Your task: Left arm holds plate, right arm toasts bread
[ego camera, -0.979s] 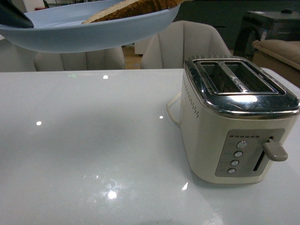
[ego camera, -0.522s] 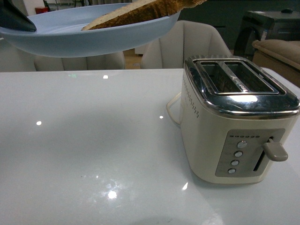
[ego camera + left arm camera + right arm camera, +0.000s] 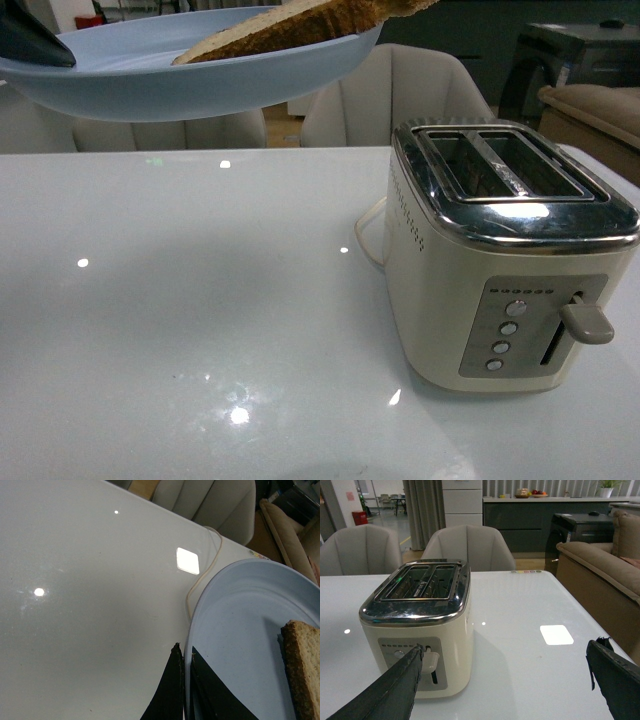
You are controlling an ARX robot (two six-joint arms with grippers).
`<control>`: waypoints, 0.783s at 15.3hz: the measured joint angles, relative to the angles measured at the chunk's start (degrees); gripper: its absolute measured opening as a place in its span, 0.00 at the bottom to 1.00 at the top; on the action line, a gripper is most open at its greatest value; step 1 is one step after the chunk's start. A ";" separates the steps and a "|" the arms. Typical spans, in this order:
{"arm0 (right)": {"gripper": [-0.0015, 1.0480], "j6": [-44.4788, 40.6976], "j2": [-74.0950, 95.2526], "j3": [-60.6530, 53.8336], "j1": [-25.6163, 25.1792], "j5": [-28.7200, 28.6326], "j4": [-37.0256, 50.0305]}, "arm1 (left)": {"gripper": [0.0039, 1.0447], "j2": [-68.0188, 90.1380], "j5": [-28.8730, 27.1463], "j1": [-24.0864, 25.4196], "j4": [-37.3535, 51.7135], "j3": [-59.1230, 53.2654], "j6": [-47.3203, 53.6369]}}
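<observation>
Plate: your left gripper (image 3: 185, 649) pinched the rim of the plate (image 3: 240, 625), with one finger above it and one below. The plate hung in the air over the table (image 3: 200, 300), well apart from the toaster (image 3: 510, 250), and it looked a little tilted.
Bread: the bread (image 3: 290, 25) lay on the plate, and its end reached over the rim on the toaster side.
Right hand: your right gripper (image 3: 505, 650) was spread wide and empty. It was low over the table, facing the toaster's lever (image 3: 587, 322), and not near the bread.
Toaster: both slots (image 3: 495, 165) were empty and the lever was up.
Risk 1: the bread could slide off, I think, because it overhung the rim. More tilt or a sudden move would cause this.
Risk 2: the plate was held at one edge only, so a push from the right gripper during picking could turn it in the grip.
Risk 3: the right arm had to rise and cross over the toaster, so it could hit the toaster or push it.
Risk 4: the cord (image 3: 200, 580) lay on the table under the plate side and could catch an arm that came low.
</observation>
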 joint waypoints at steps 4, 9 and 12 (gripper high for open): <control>0.94 0.00 0.00 0.00 0.00 0.00 0.00 | 0.02 0.00 0.00 0.00 0.00 0.00 0.00; 0.94 0.50 0.46 0.39 0.35 1.46 -2.14 | 0.02 0.00 0.00 -0.02 0.00 0.00 0.00; 0.94 3.67 14.47 10.34 7.08 22.32 -18.51 | 0.02 -0.02 0.17 -0.07 0.02 0.02 0.02</control>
